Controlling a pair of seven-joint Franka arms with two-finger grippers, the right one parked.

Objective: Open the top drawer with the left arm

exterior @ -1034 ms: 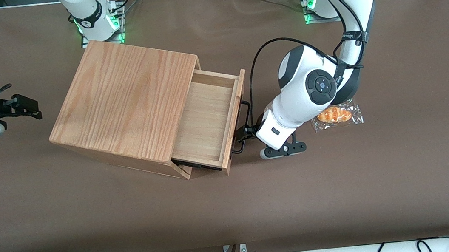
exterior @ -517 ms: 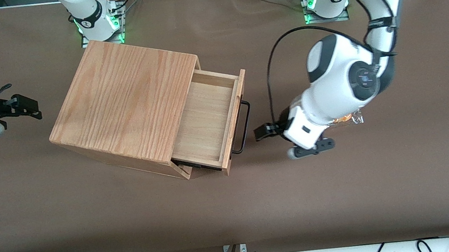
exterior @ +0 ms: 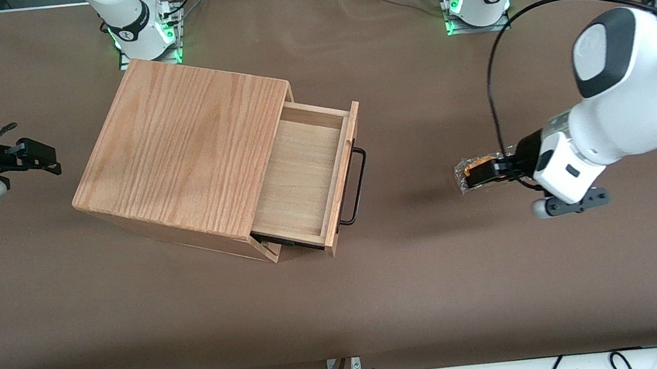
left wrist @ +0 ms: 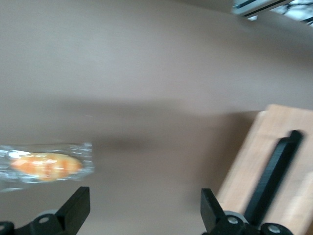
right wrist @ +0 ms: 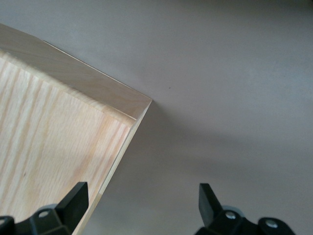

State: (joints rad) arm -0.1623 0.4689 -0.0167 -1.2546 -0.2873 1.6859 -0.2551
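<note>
Left arm (exterior: 636,90) raised, pincer (left wrist: 142,208) apparently open, empty, pointing nearly straight down.

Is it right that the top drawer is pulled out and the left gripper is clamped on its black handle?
Not quite. The top drawer is pulled out, but the front view shows the left gripper open and well away from the black handle, over the wrapped bread toward the working arm's end of the table.
</note>
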